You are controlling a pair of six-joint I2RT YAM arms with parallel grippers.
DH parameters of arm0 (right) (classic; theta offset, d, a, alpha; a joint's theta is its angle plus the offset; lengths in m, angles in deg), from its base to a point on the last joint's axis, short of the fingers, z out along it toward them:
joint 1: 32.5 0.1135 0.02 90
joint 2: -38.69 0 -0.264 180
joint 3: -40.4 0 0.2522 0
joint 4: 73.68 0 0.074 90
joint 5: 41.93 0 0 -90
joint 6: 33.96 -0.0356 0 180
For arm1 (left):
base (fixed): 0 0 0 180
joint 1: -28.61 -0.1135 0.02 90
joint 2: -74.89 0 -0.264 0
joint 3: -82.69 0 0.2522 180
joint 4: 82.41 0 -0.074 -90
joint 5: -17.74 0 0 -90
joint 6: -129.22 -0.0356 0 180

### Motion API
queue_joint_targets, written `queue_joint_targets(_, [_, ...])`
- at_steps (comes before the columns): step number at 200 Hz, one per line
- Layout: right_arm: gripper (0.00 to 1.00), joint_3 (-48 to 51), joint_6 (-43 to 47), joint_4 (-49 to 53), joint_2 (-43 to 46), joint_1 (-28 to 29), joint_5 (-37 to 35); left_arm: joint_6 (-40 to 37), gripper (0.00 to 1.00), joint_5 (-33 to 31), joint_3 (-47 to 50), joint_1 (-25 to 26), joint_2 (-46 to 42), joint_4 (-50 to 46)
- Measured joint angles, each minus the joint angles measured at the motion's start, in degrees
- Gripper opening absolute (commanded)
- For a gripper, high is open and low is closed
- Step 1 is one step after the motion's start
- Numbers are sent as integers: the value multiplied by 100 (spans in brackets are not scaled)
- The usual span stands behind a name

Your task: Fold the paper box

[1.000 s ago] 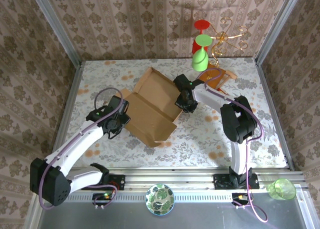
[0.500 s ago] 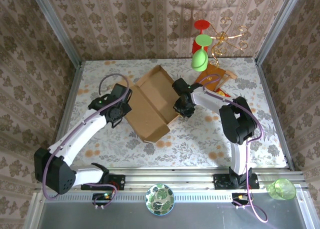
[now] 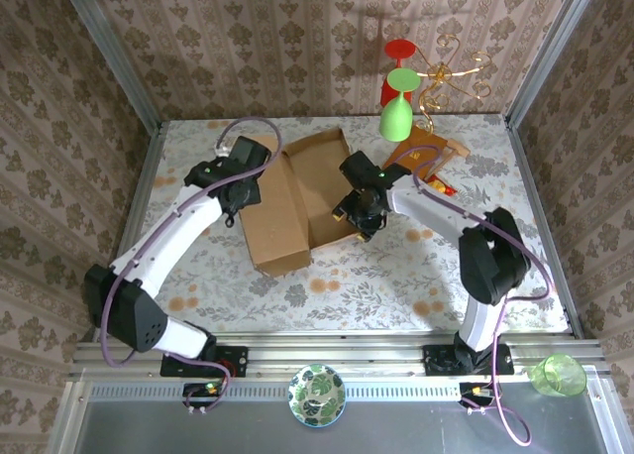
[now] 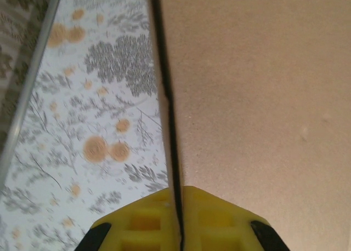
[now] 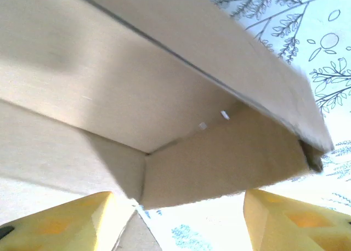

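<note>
Paper box [image 3: 282,211] sits mid-table [image 3: 396,276] on the floral cloth, between the two arms, partly folded. In the top view, a broad flat panel is on the left and a tray part with raised walls is on the right. How far the flat panel tilts can't be told. Left gripper [image 3: 241,188] is at the left edge of that flat panel. In the left wrist view its yellow fingers [image 4: 219,226] are pressed together on the cardboard edge, with only a thin dark line between them. The tan panel [image 4: 258,97] fills the right side there and the cloth lies off to the left. Right gripper [image 3: 359,214] is at the near right corner of the tray part. In the right wrist view its yellow fingers [image 5: 60,218] stand wide apart, with an inside corner of the box [image 5: 164,97] between them and gaps on both sides, so nothing is gripped. Just beyond the box on the right lies an orange-brown flat piece [image 3: 428,157], partly under the right arm. Above it a green glass [image 3: 395,117] hangs upside down from a gold rack [image 3: 451,72], with a red glass [image 3: 399,53] beside it. On the near rail are a patterned plate [image 3: 316,395] in the middle and a green cup [image 3: 557,375] at the far right, both well apart from the box.
</note>
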Motion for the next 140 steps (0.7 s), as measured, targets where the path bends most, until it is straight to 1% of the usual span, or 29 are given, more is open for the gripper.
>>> queue_joint_targets(9, [64, 0, 127, -2, 129, 0, -31, -343, 0, -2, -107, -44, 107, -20])
queue_joint_targets(46, [55, 179, 748, -205, 509, 0, -92, -1530, 0, 2, -564, -138, 525, -20])
queue_joint_targets(67, [52, 511, 1377, -636, 835, 0, -116, -2295, 0, 109, -603, -142, 538, 190])
queue_joint_targets(80, [52, 752, 1932, -1060, 1102, -33, -94, -2833, 0, 267, -603, -138, 518, 422])
queue_joint_targets(102, [53, 1051, 2988, -1943, 1495, -227, 39, -3639, 0, 562, -603, -138, 487, 868])
queue_joint_targets(118, [59, 1193, 3759, -2664, 1663, -476, 175, -4186, 0, 874, -603, -138, 479, 1187])
queue_joint_targets(140, [62, 1279, 4763, -3591, 1681, -911, 520, -4903, 0, 1410, -758, -138, 525, 1346])
